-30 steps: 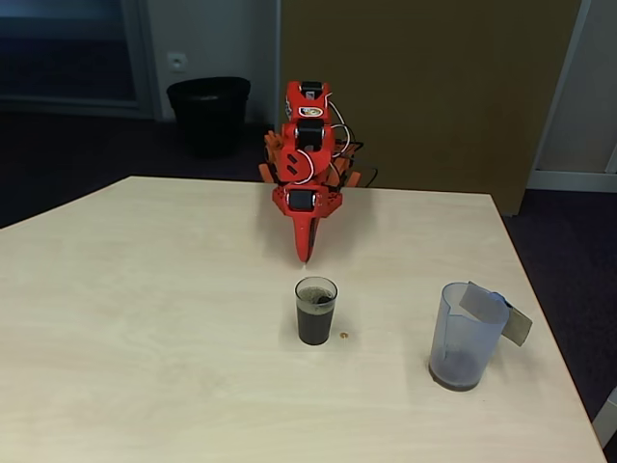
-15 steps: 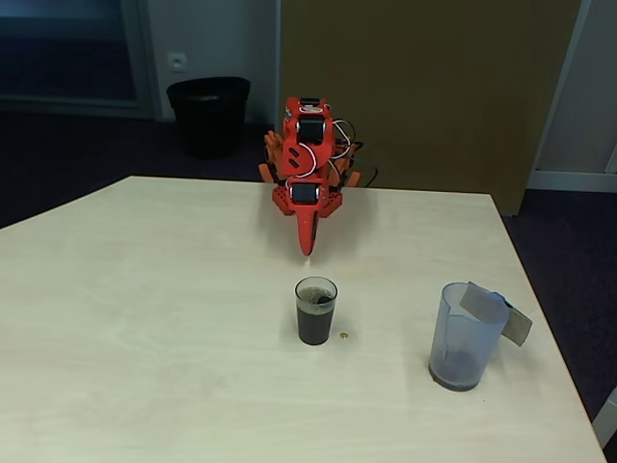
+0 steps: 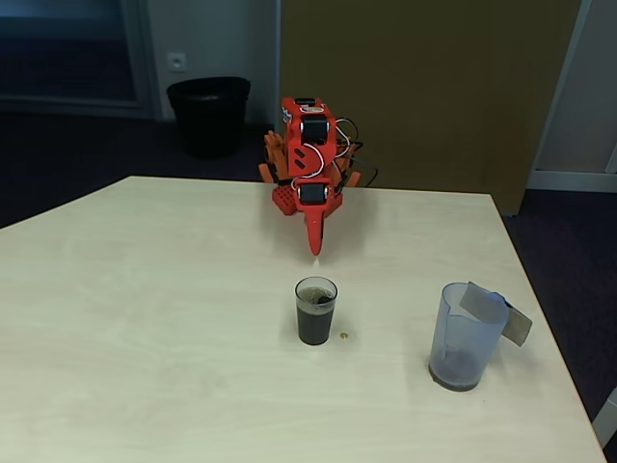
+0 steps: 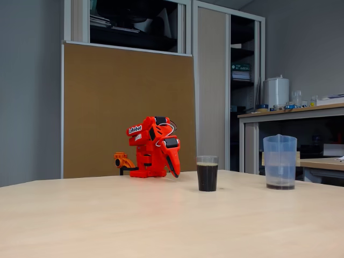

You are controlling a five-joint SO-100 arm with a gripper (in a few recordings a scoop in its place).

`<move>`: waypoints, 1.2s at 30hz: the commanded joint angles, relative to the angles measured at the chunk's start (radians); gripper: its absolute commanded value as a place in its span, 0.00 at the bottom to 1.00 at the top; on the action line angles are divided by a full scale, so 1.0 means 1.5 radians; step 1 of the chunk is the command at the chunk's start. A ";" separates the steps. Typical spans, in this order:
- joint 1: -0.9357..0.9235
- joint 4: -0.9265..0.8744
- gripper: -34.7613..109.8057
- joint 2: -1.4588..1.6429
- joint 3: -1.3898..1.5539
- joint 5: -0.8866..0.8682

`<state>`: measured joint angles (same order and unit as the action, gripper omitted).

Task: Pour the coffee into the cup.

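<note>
The cup point(image 3: 315, 311) point(image 4: 207, 173), a small clear tumbler, stands upright mid-table and holds dark coffee point(image 3: 314, 325) point(image 4: 207, 177) most of the way up. To its right in both fixed views stands the bluish-grey jug point(image 3: 465, 337) point(image 4: 279, 162), upright, with only a thin dark layer at its bottom. The red arm is folded back at the table's far edge. Its gripper point(image 3: 314, 245) point(image 4: 175, 172) points down toward the table behind the cup, fingers together, holding nothing.
A tiny brown speck point(image 3: 345, 336) lies on the light wooden table point(image 3: 154, 328) just right of the cup. A black bin point(image 3: 208, 114) stands on the floor behind the table. A brown board point(image 4: 126, 107) rises behind the arm.
The arm has barely moved. Cup and jug have stayed put.
</note>
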<state>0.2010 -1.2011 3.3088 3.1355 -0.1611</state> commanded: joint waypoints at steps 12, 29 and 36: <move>0.018 -0.007 0.28 0.009 0.004 -0.005; 0.004 -0.007 0.29 0.009 0.004 -0.006; 0.004 -0.007 0.29 0.009 0.004 -0.006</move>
<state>0.1979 -1.2011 3.3088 3.1355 -0.1611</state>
